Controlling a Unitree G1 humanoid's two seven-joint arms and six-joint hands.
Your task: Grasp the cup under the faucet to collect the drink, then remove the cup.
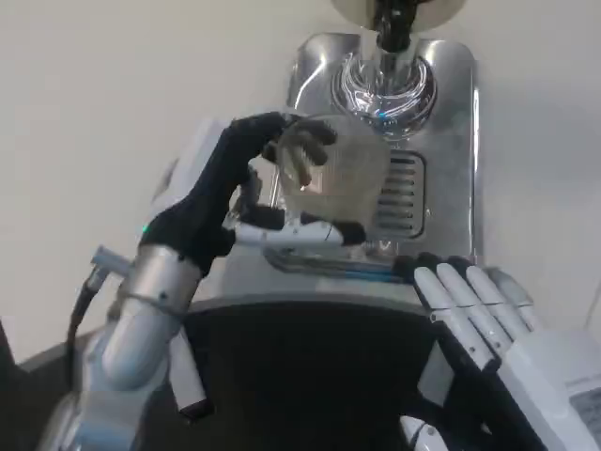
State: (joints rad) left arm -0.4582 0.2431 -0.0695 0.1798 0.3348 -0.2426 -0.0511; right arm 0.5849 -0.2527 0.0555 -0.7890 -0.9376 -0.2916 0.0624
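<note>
A Unitree G1 humanoid stands at a white bench (113, 85) before a drink dispenser, seen from the camera on its head. Its left hand (246, 193), rising from a silver forearm (141, 319) at the lower left, is clamped on a clear cup (340, 178): dark fingers (302, 143) curl around the cup's far side while a white and black finger (299, 233) lies beneath its near edge. The cup is tilted toward the camera, its round mouth facing the lens, and is held above the slotted grille (402, 195) of the polished metal drip tray (453, 141). It sits just in front of and slightly to the left of the faucet (392, 26), whose dark spout comes down at the top of the frame over a shiny, ringed metal base (387, 94). Whether the cup holds any drink cannot be told through its blurred, see-through wall.

The right hand (479, 315) rests at the lower right, its white fingers (449, 299) stretched out straight, side by side and holding nothing, with the black tips lying near the front lip of the tray. It is well apart from the cup. A dark curved panel (310, 376) fills the lower middle of the frame between the two arms, and a green light glows on the left wrist (146, 228).
</note>
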